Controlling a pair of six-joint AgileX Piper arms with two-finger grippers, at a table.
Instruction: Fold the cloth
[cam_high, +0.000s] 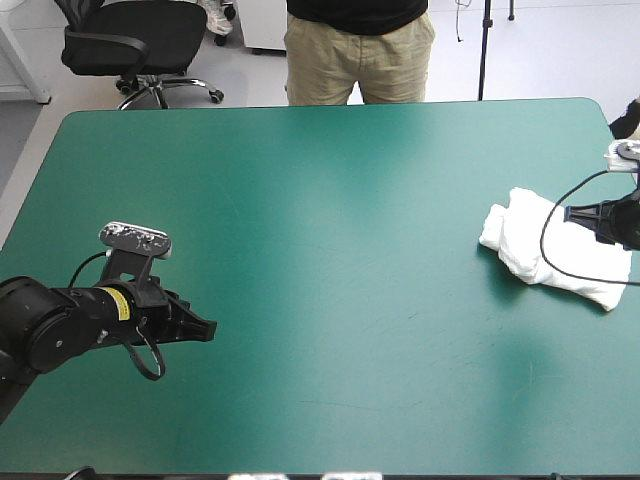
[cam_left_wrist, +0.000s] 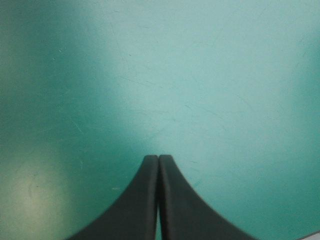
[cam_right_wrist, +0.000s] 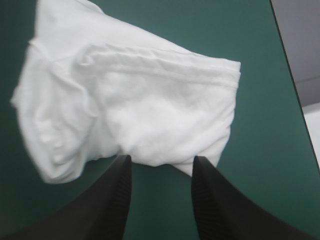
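Currently, item 1: T-shirt, white crumpled bundle by the table's right edge; light, limp, unbreakable. I'd pinch its hem. My right gripper stands parted and empty at that same table edge; my left gripper is closed, near the table's left edge.

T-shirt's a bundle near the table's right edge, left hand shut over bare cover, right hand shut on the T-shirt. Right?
Not quite: the right hand is open. The right wrist view shows its fingers apart, the T-shirt just ahead of them, ungripped. The rest holds: bundle near the right edge, left hand shut over bare cover.
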